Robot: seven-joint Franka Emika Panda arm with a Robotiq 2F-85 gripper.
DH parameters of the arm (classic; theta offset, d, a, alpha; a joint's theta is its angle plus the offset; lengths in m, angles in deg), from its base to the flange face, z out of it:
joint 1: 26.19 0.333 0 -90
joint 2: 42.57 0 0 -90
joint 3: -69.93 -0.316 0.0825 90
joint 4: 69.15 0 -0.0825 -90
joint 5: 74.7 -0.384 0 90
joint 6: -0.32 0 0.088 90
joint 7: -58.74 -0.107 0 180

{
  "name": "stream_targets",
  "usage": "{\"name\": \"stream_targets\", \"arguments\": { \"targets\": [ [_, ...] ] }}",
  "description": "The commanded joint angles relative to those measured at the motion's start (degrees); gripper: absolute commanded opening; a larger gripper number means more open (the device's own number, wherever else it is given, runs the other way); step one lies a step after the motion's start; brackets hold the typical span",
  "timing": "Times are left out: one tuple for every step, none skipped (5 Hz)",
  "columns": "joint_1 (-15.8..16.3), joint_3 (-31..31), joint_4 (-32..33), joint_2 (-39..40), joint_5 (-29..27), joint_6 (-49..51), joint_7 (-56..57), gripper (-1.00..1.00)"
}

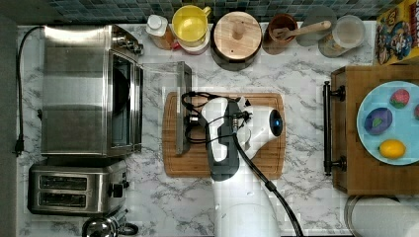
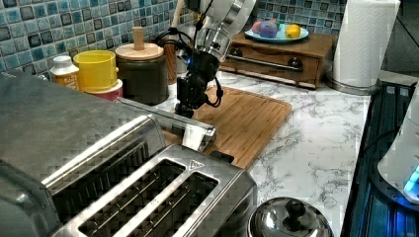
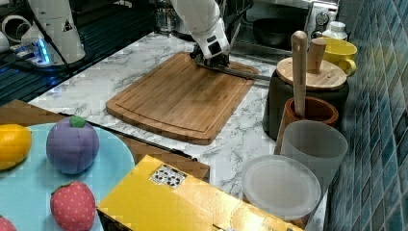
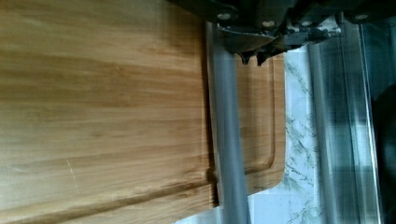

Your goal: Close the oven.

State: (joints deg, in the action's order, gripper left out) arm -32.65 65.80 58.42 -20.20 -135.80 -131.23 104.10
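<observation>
Two fingers (image 4: 252, 56) seemingly closed beside open oven (image 1: 89, 89) door's handle (image 4: 229, 140).

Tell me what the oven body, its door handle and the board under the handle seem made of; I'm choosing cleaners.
The oven body looks like brushed stainless steel: grey, streaky sheen. Its door handle seems a smooth steel bar with a dull shine. The cutting board looks like wood, possibly bamboo: warm brown with a striped grain.
</observation>
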Motion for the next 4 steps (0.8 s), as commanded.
{"name": "stream_targets", "arguments": {
  "targets": [
    [1.81, -4.85, -5.76, -4.51, -5.71, 2.9, 0.83, -1.0],
    [3.08, -5.35, -5.83, -7.2, -4.39, 3.36, -0.96, -1.0],
    [4.77, -6.47, -5.98, -9.74, -3.37, 4.26, -2.15, -1.0],
    [6.65, -8.0, -5.58, -12.78, -2.05, 2.72, -2.9, -1.0]
  ]
}}
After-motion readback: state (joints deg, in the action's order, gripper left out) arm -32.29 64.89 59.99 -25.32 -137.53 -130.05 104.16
